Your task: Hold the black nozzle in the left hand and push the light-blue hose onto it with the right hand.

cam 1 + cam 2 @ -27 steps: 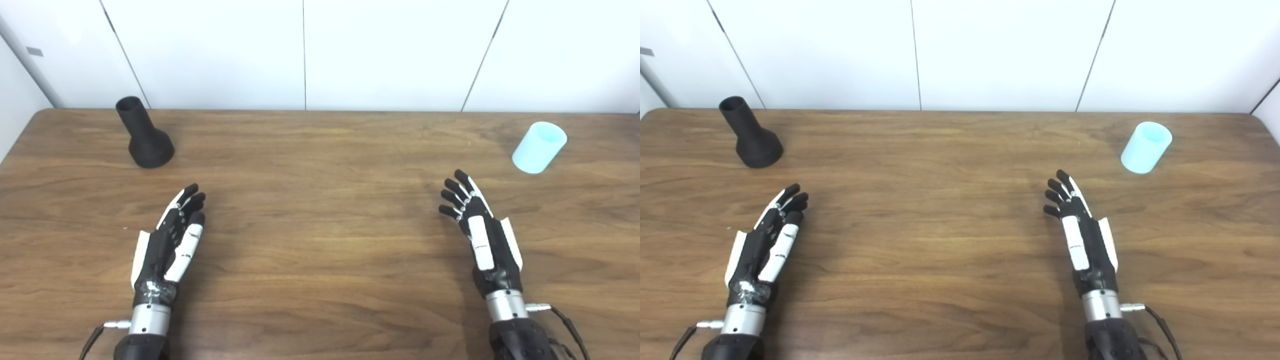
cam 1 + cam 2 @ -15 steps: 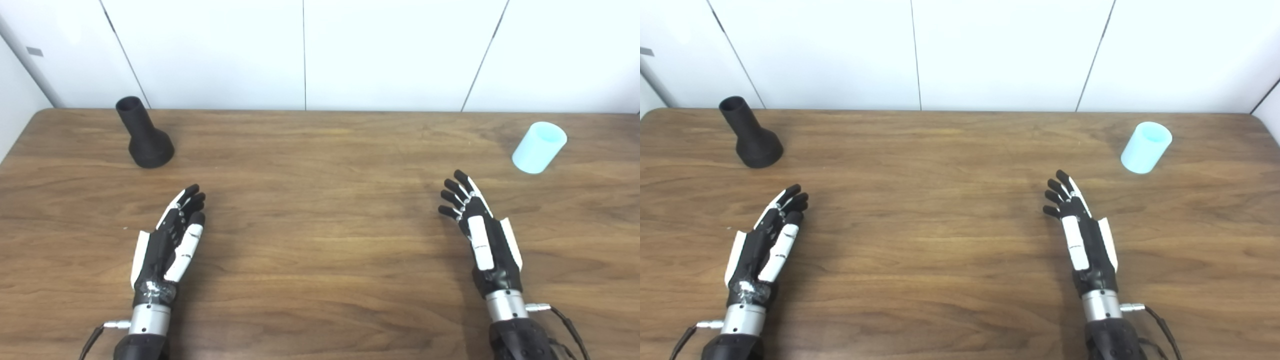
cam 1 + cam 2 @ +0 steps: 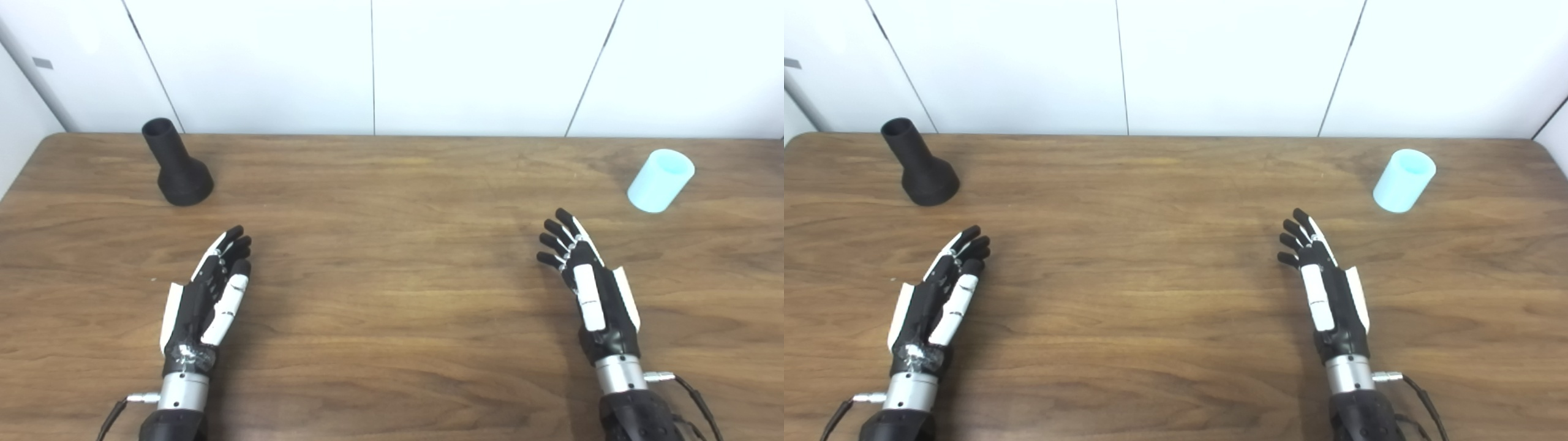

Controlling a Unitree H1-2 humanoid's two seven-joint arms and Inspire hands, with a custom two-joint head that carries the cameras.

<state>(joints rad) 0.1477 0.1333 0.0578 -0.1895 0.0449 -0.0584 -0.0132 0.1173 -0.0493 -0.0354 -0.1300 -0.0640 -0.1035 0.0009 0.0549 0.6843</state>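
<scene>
White wall panels back the wooden table point(image 3: 392, 318). Both hands lie empty, fingers extended. At far left the black nozzle point(image 3: 176, 164) stands on its flared base, neck upward, beyond the left hand point(image 3: 208, 294). At far right the light-blue hose point(image 3: 660, 180) stands upright, beyond and right of the right hand point(image 3: 585, 288).

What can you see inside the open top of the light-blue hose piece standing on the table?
The light-blue hose stands upright near the table's far right. Through its open top only the pale inner wall shows. Nothing sticks out; the bottom is hidden by the near wall.
</scene>
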